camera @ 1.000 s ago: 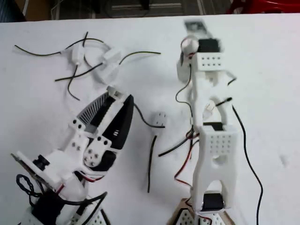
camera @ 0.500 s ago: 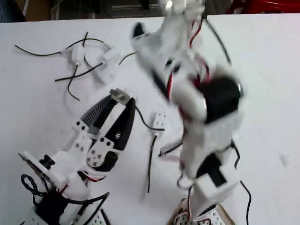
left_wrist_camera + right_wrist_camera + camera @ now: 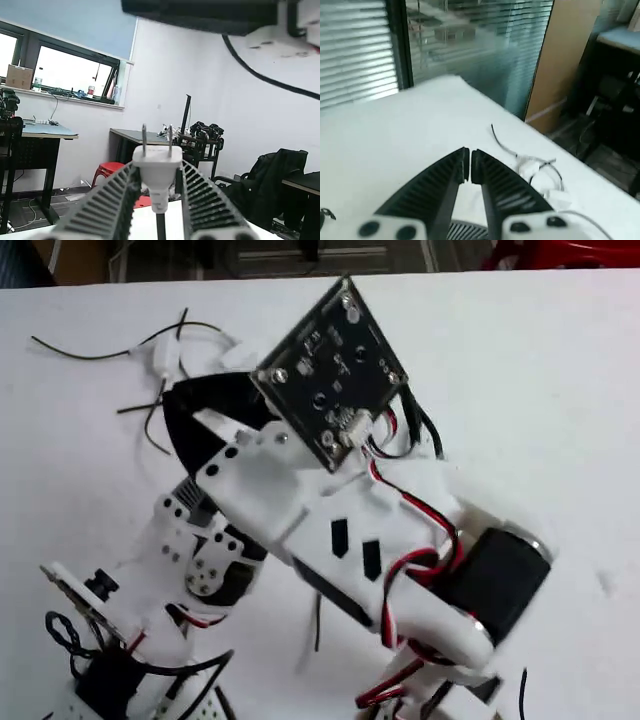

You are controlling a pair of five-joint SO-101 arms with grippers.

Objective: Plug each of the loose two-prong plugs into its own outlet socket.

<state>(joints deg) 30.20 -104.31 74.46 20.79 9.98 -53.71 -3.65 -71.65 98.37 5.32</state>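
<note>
**Left gripper [image 3: 158, 172] clamps a white plug [image 3: 156, 157], prongs pointing up**
The right gripper [image 3: 469, 161] hangs above the worktop [image 3: 375, 130], its jaws almost together and holding nothing; other corded white pieces [image 3: 160, 360] lie at the worktop's far side.

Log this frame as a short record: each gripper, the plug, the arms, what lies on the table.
left gripper: shut on plug
plug: prongs point away from the gripper, not in a socket, cord hangs between the fingers
right gripper: shut, holds nothing, above the table
right arm: crosses over the left arm
cords: loose on the table's far left
</note>
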